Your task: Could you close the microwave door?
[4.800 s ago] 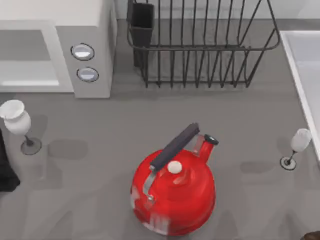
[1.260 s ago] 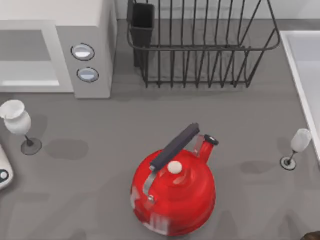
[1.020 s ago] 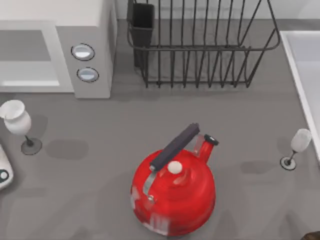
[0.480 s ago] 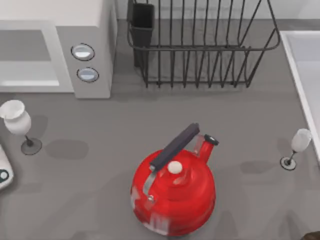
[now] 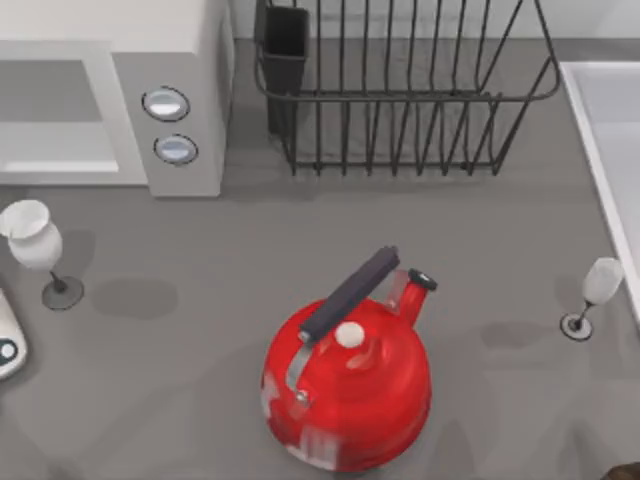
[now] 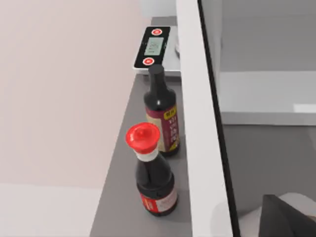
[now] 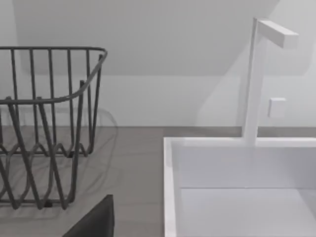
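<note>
At the upper left of the top view, the microwave stands with its front cavity uncovered, and its left part is cut off by the frame edge. The grey strip with two dials sits at the right of the opening. In the left wrist view the microwave door is seen edge-on, a white band running from the top of the frame to the bottom, swung out away from the cavity. A thin dark line runs along its right side. The window itself cannot be made out from this angle.

Left of the door in that view stand a red-capped bottle, a dark bottle and a small scale. The scale's plate is mostly hidden behind the door.

A dark wedge at the lower right corner of the left wrist view is part of the left gripper. It is cropped, so I cannot tell whether it is spread or closed. The right gripper is a dark sliver at the bottom edge of the right wrist view, near a wire rack and a sink. Its state cannot be told either.

A red kettle sits at the lower middle of the top view
</note>
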You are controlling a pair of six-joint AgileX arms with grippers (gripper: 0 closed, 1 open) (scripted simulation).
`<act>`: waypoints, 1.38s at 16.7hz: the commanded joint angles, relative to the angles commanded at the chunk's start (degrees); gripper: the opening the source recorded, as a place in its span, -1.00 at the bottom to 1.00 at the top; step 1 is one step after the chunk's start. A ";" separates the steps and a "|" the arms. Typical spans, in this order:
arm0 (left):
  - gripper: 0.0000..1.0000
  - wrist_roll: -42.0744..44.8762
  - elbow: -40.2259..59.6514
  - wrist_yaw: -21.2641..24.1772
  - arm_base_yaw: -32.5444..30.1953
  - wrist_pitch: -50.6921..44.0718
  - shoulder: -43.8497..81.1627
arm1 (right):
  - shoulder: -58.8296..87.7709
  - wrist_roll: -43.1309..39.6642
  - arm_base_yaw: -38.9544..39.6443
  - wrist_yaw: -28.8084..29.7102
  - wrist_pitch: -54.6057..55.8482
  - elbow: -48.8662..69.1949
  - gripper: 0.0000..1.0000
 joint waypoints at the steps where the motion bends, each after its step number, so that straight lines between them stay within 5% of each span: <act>1: -1.00 2.92 3.78 0.45 1.77 -1.43 6.19 | 0.00 0.00 0.00 0.00 0.00 0.00 1.00; 10: -1.00 21.11 30.90 2.19 7.77 -11.87 49.84 | 0.00 0.00 0.00 0.00 0.00 0.00 1.00; 19: -1.00 23.06 34.24 2.15 7.51 -12.95 54.55 | 0.00 0.00 0.00 0.00 0.00 0.00 1.00; 23: -1.00 23.16 29.64 2.21 7.58 -6.40 56.85 | 0.00 0.00 0.00 0.00 0.00 0.00 1.00</act>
